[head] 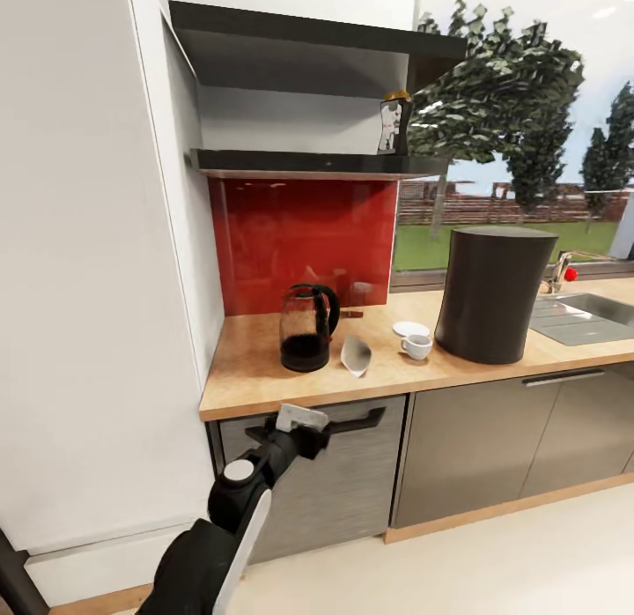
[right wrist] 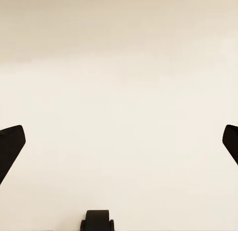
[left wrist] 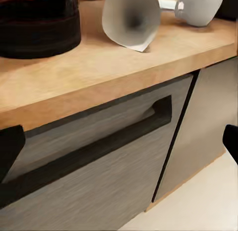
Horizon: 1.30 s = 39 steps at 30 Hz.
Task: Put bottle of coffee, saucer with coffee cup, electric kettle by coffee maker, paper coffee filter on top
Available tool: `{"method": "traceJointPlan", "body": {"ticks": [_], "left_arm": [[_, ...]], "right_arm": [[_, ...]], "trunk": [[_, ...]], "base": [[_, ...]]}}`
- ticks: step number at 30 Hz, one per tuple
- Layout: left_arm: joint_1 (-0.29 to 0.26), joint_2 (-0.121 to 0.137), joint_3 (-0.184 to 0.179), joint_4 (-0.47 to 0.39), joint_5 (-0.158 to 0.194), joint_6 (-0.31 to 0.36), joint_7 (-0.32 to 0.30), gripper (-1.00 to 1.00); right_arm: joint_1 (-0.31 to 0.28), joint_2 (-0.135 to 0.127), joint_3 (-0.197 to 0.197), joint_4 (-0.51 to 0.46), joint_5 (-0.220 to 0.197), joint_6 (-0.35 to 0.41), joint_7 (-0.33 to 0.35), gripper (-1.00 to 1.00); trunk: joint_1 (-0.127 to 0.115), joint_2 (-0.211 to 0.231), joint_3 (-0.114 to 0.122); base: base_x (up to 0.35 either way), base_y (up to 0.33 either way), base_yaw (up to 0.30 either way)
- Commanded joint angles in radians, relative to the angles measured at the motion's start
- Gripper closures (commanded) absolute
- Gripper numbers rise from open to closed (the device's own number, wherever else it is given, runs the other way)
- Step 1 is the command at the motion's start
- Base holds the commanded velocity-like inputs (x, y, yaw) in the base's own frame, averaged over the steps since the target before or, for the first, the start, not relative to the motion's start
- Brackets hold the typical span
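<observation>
Nearest the head camera, the robot's left arm (head: 231,500) reaches toward the glossy grey drawer front (head: 352,483) just below the kitchen countertop (head: 255,377), its left gripper (head: 304,432) level with the drawer's black bar handle (head: 357,420); in the left wrist view the two dark fingertips (left wrist: 10,146) sit at opposite edges of the picture, spread wide with nothing between them. On the worktop the coffee maker (head: 493,293), a tall dark drum, stands just beside the inset steel sink (head: 586,315). Close to the coffee maker on the side away from the sink sits the coffee cup (head: 417,345), with the saucer (head: 410,329) just behind it; the cup appears to rest on the wood, not on the saucer. Farther from the coffee maker, the paper coffee filter (head: 356,355) lies tipped on the counter, and beyond it stands the electric kettle (head: 308,327), before the red backsplash (head: 304,240). Above, on the dark kitchen shelf (head: 317,163), the bottle of coffee (head: 394,122) stands upright at the end nearest the window (head: 528,192). Pale floor (right wrist: 119,92) lies under the right gripper (right wrist: 119,141), whose dark fingertips (right wrist: 11,144) are likewise far apart and hold nothing.
</observation>
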Motion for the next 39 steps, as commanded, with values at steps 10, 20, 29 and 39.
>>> {"method": "traceJointPlan", "body": {"ticks": [10, 20, 29, 39], "left_arm": [[-0.130, 0.000, -0.001, 0.005, 0.003, -0.059, -0.008, -1.00], [-0.133, 0.000, 0.001, 0.005, 0.003, -0.069, -0.008, -1.00], [-0.132, 0.000, -0.013, 0.005, 0.003, -0.069, -0.008, -1.00], [-0.132, 0.000, -0.014, 0.004, 0.003, -0.069, -0.008, -1.00]], "right_arm": [[-0.001, -0.003, 0.003, 0.035, 0.003, -0.001, 0.003, -1.00], [-0.001, -0.002, 0.004, 0.035, 0.003, 0.000, 0.004, -1.00], [-0.001, -0.002, 0.004, 0.035, 0.003, 0.000, 0.004, -1.00], [-0.001, -0.002, 0.006, 0.035, 0.003, 0.000, 0.004, -1.00]], "trunk": [[0.000, -0.001, -0.001], [0.000, -0.001, -0.001], [0.000, -0.001, -0.001], [0.000, -0.001, 0.000]], "base": [[0.000, 0.000, -0.004], [0.024, -0.006, -0.084], [0.132, -0.037, -0.065], [0.038, -0.001, -0.073]]}}
